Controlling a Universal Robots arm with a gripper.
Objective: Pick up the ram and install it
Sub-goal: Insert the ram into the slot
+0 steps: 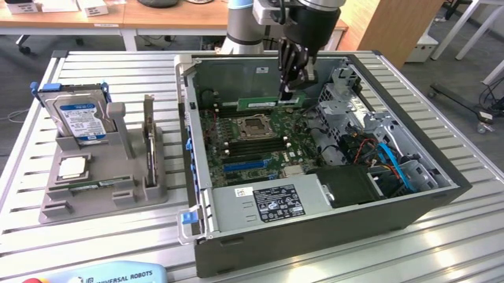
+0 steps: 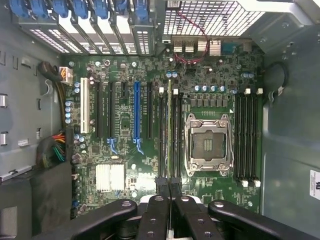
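My fingers: my gripper [image 1: 292, 92] [image 2: 169, 189] reaches down into the open computer case [image 1: 315, 236], and its two black fingertips [image 2: 162, 189] are pressed together on the ram, one on each flat face.
Ram, looks: a thin, narrow green board [image 1: 260, 104] with small dark chips in a row along its side. In the wrist view I see it edge-on, as a slim greenish line [image 2: 169, 125] running out from between my fingertips.
Ram, grip: I hold it near one end, and the rest of the stick juts out toward the exterior view's left.
Ram, place: it is inside the case, held with a long edge down and lined up along the black memory slots [image 2: 176, 140]. These lie just beside the metal processor socket [image 1: 254, 125] [image 2: 207, 145] on the green motherboard [image 1: 236, 150] [image 2: 125, 150].
Ram, seating: its lower edge hangs well above the slots.
Outside the case: a grey holder [image 1: 102, 200] sits on the slatted metal table [image 1: 441, 236] at the exterior view's left. A hard drive [image 1: 77, 115] with a blue-white label stands upright in it.
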